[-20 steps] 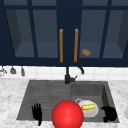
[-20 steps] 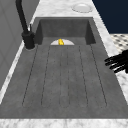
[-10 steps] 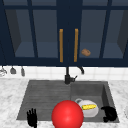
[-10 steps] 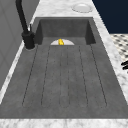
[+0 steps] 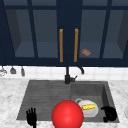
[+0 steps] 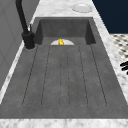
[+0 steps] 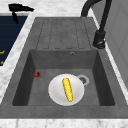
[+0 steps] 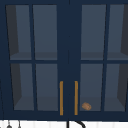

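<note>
left hand [image 5: 31, 116]: lower left of the front view, fingers spread and pointing up, holding nothing, over the front edge of the drainboard [image 5: 45, 97].
right hand [image 5: 109, 113]: lower right of the front view, fingers curled over the basin's front right corner, just beside the plate [image 5: 90, 112]; whether it touches anything cannot be told.
plate: white, on the basin floor at lower centre of the right side view [image 7: 66, 89].
corn cob [image 7: 67, 89]: yellow, lying on the plate.
red ball [image 5: 67, 114]: bottom centre of the front view, covering the plate's left edge.
faucet [image 5: 68, 75]: black, behind the sink [image 7: 25, 82], centre frame.
wall cabinet [image 8: 68, 50]: dark blue, glass doors, a brown lump [image 8: 86, 106] inside at lower right.
bench [image 5: 10, 95]: marbled, around the sink.
</note>
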{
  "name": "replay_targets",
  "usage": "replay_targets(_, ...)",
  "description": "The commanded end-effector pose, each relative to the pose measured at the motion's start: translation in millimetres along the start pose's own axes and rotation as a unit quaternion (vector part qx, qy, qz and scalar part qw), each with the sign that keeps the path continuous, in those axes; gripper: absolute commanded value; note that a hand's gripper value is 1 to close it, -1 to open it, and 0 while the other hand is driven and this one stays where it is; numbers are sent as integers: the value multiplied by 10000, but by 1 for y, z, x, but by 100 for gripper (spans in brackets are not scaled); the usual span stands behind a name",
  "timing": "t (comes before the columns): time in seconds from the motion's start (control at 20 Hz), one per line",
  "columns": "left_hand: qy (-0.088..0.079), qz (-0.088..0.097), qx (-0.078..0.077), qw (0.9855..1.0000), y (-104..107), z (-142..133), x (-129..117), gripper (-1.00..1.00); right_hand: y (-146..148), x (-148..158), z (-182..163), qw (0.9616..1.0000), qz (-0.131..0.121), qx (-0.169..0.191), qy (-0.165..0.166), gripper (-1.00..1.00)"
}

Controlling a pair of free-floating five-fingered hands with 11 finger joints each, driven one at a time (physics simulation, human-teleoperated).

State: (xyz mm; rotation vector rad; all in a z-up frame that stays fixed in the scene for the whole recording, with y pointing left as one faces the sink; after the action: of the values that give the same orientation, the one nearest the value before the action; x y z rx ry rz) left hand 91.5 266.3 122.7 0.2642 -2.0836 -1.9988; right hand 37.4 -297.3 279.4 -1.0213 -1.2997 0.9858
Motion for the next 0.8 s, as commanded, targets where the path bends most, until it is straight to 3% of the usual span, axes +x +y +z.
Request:
replay_targets(0.0,20,244,-232,9994,7,-5,-1,-100,0,0,0,10000,0,0,0,0)
replay_targets(0.15,-271,99,-347,9990,22,-11,1,-100,0,0,0,10000,0,0,0,0)
replay_targets(0.25,-342,-8,-282,9990,38,-16,3,-100,0,0,0,10000,0,0,0,0)
replay_targets(0.3,-501,4,-244,9984,40,-14,3,-100,0,0,0,10000,0,0,0,0)
replay_targets(0.6,-776,-39,-286,9966,74,-13,10,-100,0,0,0,10000,0,0,0,0)
replay_targets(0.65,-808,-171,-257,9962,75,-13,9,-100,0,0,0,10000,0,0,0,0)
replay_targets(0.75,-864,-258,-250,9956,82,-13,11,-100,0,0,0,10000,0,0,0,0)
